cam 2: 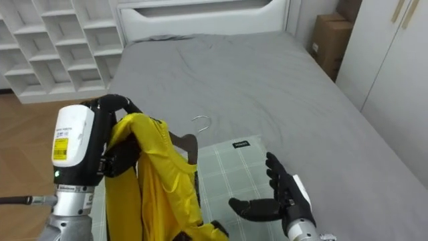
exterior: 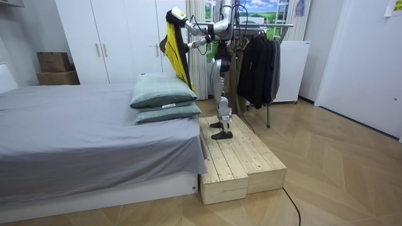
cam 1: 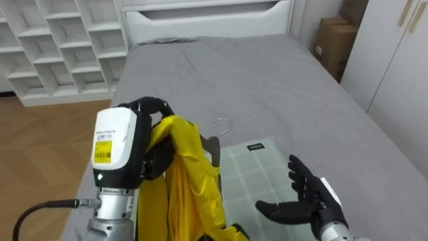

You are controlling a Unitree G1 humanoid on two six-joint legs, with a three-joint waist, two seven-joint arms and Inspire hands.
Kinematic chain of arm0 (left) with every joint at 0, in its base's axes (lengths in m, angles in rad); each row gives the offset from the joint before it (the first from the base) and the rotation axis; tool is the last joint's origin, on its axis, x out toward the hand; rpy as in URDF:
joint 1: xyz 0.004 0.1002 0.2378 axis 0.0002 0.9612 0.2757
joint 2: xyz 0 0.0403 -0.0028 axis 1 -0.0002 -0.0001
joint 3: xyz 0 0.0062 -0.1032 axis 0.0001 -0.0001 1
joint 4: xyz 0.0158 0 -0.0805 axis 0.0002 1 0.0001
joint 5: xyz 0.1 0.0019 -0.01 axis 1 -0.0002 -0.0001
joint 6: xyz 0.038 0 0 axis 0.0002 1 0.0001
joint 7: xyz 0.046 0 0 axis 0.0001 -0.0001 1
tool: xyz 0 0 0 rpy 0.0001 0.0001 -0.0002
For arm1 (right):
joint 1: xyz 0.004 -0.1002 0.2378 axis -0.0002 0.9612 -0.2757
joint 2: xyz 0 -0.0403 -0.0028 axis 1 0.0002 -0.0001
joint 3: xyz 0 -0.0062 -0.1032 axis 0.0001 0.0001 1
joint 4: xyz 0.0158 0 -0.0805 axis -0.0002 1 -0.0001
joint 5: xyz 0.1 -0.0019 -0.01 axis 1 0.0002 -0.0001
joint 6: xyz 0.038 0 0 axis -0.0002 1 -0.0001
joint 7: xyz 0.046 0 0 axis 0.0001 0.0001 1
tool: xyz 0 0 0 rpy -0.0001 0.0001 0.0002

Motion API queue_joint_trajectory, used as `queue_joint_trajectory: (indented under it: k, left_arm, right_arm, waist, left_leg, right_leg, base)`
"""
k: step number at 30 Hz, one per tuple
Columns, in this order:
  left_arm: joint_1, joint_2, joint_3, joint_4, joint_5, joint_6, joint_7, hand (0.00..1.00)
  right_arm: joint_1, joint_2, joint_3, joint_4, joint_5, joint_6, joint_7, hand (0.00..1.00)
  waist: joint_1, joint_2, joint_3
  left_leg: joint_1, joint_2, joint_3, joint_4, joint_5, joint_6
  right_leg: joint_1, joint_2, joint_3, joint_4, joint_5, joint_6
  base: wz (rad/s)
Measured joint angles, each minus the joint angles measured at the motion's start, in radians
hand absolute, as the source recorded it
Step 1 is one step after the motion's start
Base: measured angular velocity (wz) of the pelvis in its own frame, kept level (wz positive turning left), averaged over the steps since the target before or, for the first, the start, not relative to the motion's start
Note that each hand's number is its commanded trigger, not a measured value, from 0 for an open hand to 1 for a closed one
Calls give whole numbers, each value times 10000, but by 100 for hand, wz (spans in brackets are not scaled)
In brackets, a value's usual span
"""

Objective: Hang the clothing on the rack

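A yellow garment (cam 1: pixel 182 181) hangs on a dark hanger (cam 1: pixel 211 148) whose metal hook (cam 1: pixel 223 123) points toward the bed. My left hand (cam 1: pixel 151 108) is raised at the left, its dark fingers curled over the top of the garment and hanger. My right hand (cam 1: pixel 304 195) is lower right with straight, spread fingers, holding nothing and apart from the garment. In the room view I stand on a wooden platform (exterior: pixel 242 164) beside the bed, holding the yellow garment (exterior: pixel 178 53) up high. Behind me is a clothes rail (exterior: pixel 276 25).
Stacked green checked pillows (cam 1: pixel 257 173) lie under my hands on the grey bed (cam 1: pixel 254 73). White cube shelves (cam 1: pixel 60 47) stand far left, cardboard boxes (cam 1: pixel 334 40) and a white wardrobe (cam 1: pixel 394 60) to the right. Dark clothes (exterior: pixel 257 63) hang on the rail.
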Motion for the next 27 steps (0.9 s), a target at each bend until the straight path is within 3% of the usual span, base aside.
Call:
queue_joint_trajectory:
  k: [8,20,23,27]
  left_arm:
    - [-93,-2,7,-40,24,1,-185,100]
    - [-97,0,8,-1014,11,3,-414,100]
    - [-97,0,8,-1024,17,6,-507,100]
    - [-150,-10,8,-1023,45,12,-553,100]
  right_arm:
    - [-81,94,0,172,90,8,381,0]
    - [-50,167,691,199,1801,15,1039,0]
    - [-50,339,777,355,2251,15,1146,0]
    - [-47,584,848,635,2748,19,1294,0]
  waist:
    - [31,-3,3]
    - [50,-23,23]
    - [46,-22,24]
    - [51,149,136]
  left_leg:
    - [-14,-3,-19,2,-3,4]
    - [-19,-14,-27,-46,-2,3]
    - [-16,-9,-26,-45,-2,3]
    - [49,-5,5,-50,-5,4]
  right_leg:
    - [-2,-4,-11,7,1,-1]
    - [-4,0,-33,-23,0,0]
    - [-1,8,-31,-21,0,0]
    - [29,4,26,-4,1,-1]
  base:
    - [0]
    - [0]
    - [0]
    - [-2]
